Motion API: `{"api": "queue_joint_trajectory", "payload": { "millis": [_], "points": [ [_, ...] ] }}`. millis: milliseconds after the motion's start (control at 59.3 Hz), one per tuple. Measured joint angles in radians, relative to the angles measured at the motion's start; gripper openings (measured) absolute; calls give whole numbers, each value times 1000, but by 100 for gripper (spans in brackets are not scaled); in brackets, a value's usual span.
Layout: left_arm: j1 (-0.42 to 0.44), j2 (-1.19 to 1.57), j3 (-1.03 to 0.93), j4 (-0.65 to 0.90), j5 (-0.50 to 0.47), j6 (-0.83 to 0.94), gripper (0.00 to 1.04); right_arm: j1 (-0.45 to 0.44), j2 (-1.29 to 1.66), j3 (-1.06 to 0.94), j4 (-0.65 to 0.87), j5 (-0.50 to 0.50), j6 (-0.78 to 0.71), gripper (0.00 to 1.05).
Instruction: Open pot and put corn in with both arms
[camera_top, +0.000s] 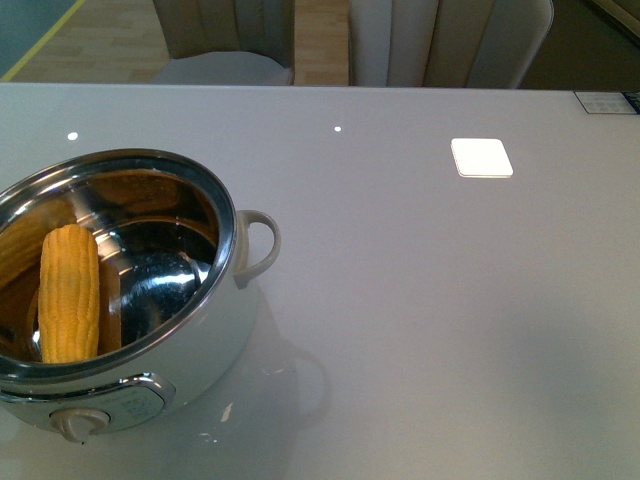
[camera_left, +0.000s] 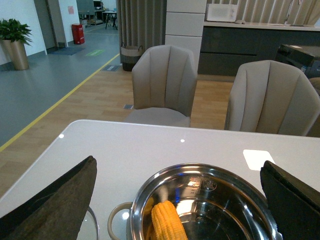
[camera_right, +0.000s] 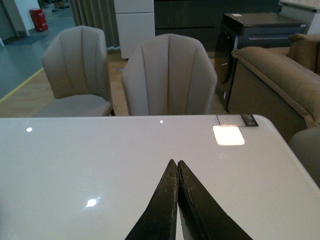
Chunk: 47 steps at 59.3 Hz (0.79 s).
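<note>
The white pot (camera_top: 236, 322) stands open at the table's front left, its steel inside showing. The corn (camera_top: 69, 291) lies in it, leaning against the left wall. The pot's loop handle (camera_top: 262, 240) points right and its control knob (camera_top: 80, 423) faces the front. No arm shows in the front view. In the left wrist view my left gripper (camera_left: 178, 162) is open above the pot's rim (camera_left: 200, 168), a finger on each side, with the corn (camera_left: 167, 221) below. A curved glass edge (camera_left: 94, 225) beside the pot is mostly hidden. My right gripper (camera_right: 175, 162) is shut on nothing, over bare table.
A flat white square pad (camera_top: 481, 157) lies on the table at the back right. A small label (camera_top: 607, 102) sits at the far right corner. Two beige chairs (camera_top: 452, 40) stand just beyond the table's far edge.
</note>
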Motion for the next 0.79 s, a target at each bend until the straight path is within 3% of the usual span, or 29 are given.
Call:
{"api": "queue_joint_trajectory", "payload": {
  "millis": [320, 792],
  "points": [
    [0, 0, 0, 0, 0, 0, 98, 0, -128, -52, -56, 1, 0, 2],
    [0, 0, 0, 0, 0, 0, 98, 0, -350, -52, -268, -2, 0, 2]
  ]
}}
